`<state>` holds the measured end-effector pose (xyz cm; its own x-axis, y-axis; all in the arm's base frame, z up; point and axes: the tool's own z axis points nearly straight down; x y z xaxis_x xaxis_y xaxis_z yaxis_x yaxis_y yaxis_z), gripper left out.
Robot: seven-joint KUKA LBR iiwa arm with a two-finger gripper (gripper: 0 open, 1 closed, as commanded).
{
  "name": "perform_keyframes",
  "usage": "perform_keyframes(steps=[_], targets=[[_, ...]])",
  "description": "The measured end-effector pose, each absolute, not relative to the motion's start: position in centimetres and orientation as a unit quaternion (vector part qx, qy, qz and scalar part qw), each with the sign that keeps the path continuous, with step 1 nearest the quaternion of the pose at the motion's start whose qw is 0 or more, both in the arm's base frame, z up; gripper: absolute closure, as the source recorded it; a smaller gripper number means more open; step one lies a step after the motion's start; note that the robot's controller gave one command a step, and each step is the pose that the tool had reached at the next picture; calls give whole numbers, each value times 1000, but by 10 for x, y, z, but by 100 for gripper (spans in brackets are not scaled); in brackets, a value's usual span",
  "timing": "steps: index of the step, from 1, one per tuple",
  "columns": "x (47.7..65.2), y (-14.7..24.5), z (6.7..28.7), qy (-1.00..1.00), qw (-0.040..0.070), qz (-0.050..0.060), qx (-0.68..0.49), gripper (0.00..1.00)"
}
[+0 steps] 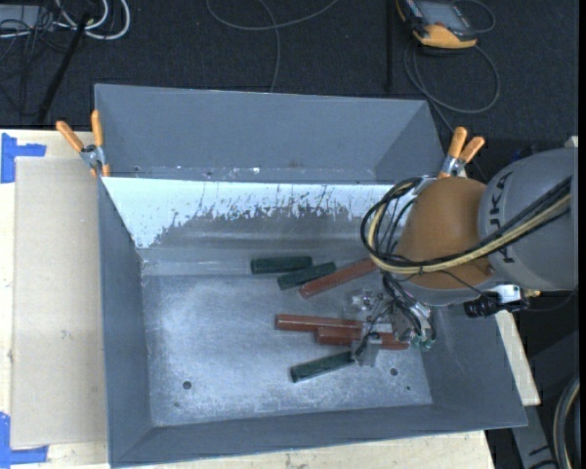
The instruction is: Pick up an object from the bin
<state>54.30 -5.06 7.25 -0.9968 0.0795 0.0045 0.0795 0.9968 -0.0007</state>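
Observation:
My gripper [374,338] is low in the right half of the bin, under the arm's orange cover. It sits over the right ends of two red-brown bars [314,323] that lie side by side on the bin floor. Just below them, a dark green bar [321,366] lies slanted with its right end up against the gripper. Whether anything is gripped is hidden.
Farther back lie another red-brown bar [334,277], slanted, and two dark green bars [281,263] to its left. The arm and its cables hang over the bin's right wall.

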Motion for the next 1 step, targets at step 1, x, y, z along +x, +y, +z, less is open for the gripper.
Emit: perform_keyframes(steps=[1], targets=[[545,-35,179,-999,-3,0,39,100]])
